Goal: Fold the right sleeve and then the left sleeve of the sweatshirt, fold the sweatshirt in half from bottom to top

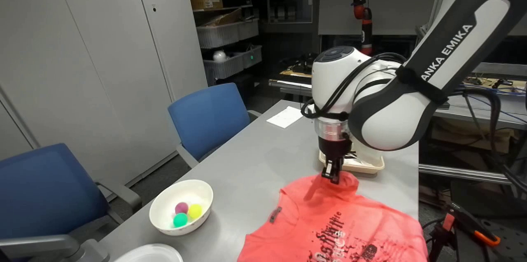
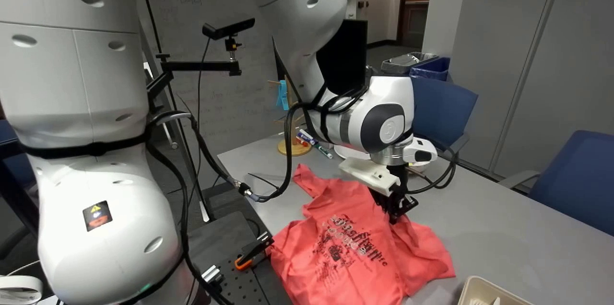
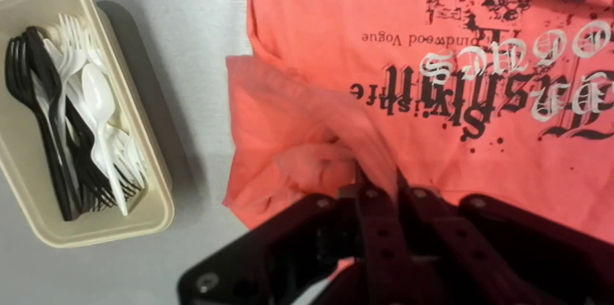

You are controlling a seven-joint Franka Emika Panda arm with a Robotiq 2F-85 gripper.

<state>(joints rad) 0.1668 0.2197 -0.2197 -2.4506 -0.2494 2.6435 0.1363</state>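
Note:
The coral sweatshirt (image 1: 300, 223) lies on the table with its dark lettering facing up. In an exterior view its sleeve (image 2: 424, 250) on the cutlery tray's side spreads out, bunched near the shoulder, while the opposite sleeve (image 2: 307, 179) stretches away on the far side. My gripper (image 1: 331, 177) points down over the tray-side sleeve, holding the cloth up off the table. In the wrist view a raised fold of coral cloth (image 3: 364, 137) runs up between the gripper's (image 3: 395, 192) fingers, which are shut on it. The fingertips themselves are partly hidden by fabric.
Beside the held sleeve stands a beige tray (image 3: 136, 118) of plastic cutlery. A white bowl (image 1: 164, 194) with coloured balls and a white plate (image 1: 150, 256) are on the table. Markers (image 2: 324, 150) and a wooden stand (image 2: 294, 148) lie past the opposite sleeve.

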